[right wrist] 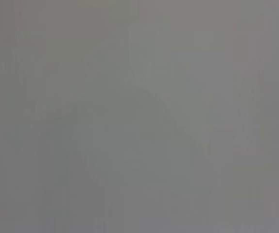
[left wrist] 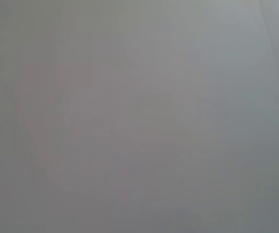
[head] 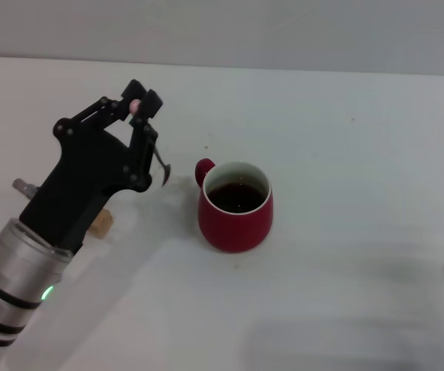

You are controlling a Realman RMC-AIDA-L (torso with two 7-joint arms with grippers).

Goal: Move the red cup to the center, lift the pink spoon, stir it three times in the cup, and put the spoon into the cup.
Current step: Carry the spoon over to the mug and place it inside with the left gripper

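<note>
While the red cup [head: 235,207] stands upright on the white table [head: 346,139], a little right of the scene's middle, the pink spoon [head: 154,141] is held to its left. The cup's white inside is seen from above, with dark liquid within; its small loop handle is turned to the far left, toward the spoon.

The left gripper [head: 141,103] is raised over the left part of the table, its black linkage fingers closed narrowly on the pale pink handle end of the spoon. Only a small pink patch is seen between the fingertips. From there the grey metal neck is carried downward and slightly right, and the dark bowl is seen hanging at the low end, just left of the cup's handle. The spoon is apart from the cup; no contact between bowl and handle is seen. Whether the bowl touches the table cannot be told.

A small orange-tan wooden block [head: 102,222] is noted on the table, near and left of the cup, partly hidden by the black body of the left arm.

The right gripper is not seen in the head view. Both wrist views are filled by a plain grey field, and nothing can be made out in them.
</note>
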